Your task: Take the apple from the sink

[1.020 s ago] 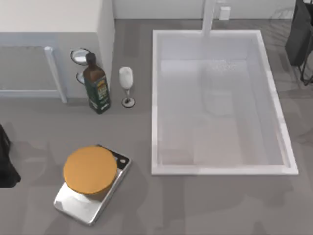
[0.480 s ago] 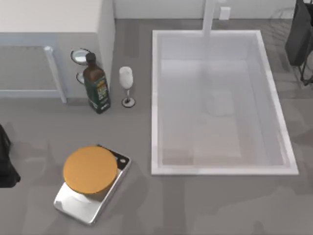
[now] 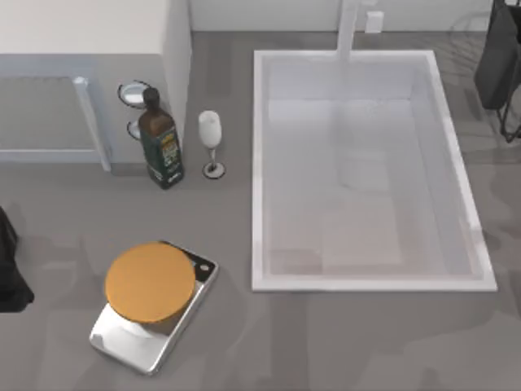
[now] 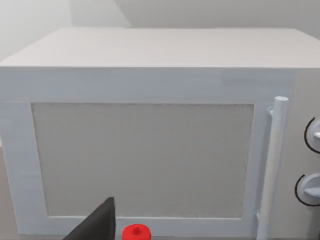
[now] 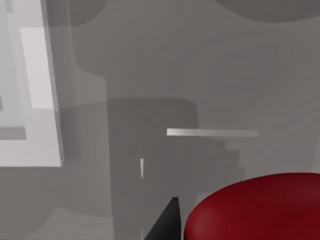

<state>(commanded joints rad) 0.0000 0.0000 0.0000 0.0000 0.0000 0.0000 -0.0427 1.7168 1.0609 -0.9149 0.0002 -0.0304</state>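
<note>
Right wrist view: apple [image 5: 255, 207] beside right gripper's finger [image 5: 167, 222].

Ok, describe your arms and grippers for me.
Left arm, at the top view's left edge: bulky, plain black. Right arm, at its upper right: black, blocky, with thin dark cables. Left gripper and right gripper: black wedges, unmarked.

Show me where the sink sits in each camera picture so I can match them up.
Top view: the sink takes up the table's right half, white rim all round.
Right wrist view: one corner of the sink's white rim, beside bare grey table.
Left wrist view: this camera faces the microwave door instead.
Shared landmark: the microwave's white handle, also at the top view's left.
</note>
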